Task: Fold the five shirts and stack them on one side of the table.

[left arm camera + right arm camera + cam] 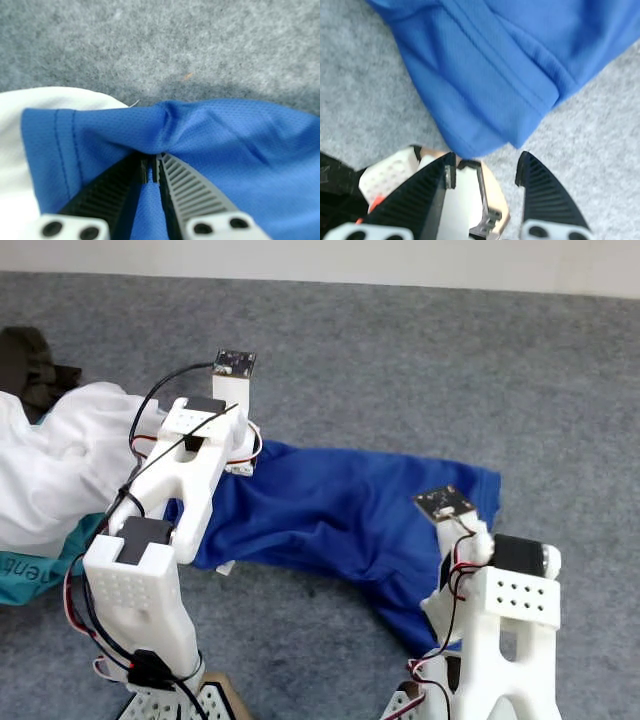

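A blue shirt (350, 515) lies crumpled across the grey table in the high view. My left gripper (154, 165) is shut on a fold of the blue shirt (215, 135) near its hemmed edge, at the shirt's left end beside the white shirt (60, 460). My right gripper (485, 167) stands open just off a corner of the blue shirt (490, 75), with nothing between its fingers. The right arm (495, 590) sits at the shirt's right end.
A pile at the left edge holds the white shirt, a teal shirt (40, 565) under it and a dark garment (30, 360) behind. Bare grey carpet-like surface (450, 370) stretches across the back and right.
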Robot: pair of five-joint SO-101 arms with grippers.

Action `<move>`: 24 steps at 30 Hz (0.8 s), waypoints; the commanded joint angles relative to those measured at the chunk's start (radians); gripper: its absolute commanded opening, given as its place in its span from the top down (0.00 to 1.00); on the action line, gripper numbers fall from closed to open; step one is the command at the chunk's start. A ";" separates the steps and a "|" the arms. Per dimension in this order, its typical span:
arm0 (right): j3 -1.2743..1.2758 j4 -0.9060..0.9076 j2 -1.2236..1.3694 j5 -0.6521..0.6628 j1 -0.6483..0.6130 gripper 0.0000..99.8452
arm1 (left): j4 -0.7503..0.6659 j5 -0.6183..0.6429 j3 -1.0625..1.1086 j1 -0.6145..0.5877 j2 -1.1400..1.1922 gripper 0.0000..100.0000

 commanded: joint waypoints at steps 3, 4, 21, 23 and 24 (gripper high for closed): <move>-0.079 0.051 0.145 0.123 0.094 0.87 | -0.026 0.008 -0.027 -0.021 0.008 0.94; -0.088 0.051 0.197 0.135 0.110 0.89 | -0.026 0.008 -0.027 -0.021 0.008 0.94; 0.074 -0.375 0.386 0.242 0.142 0.88 | -0.026 0.009 -0.025 -0.021 0.008 0.94; 0.065 -0.417 0.380 0.173 0.143 0.94 | -0.026 0.009 -0.025 -0.021 0.008 0.94; 0.054 -0.423 0.378 0.152 0.145 0.96 | -0.026 0.009 -0.025 -0.021 0.008 0.94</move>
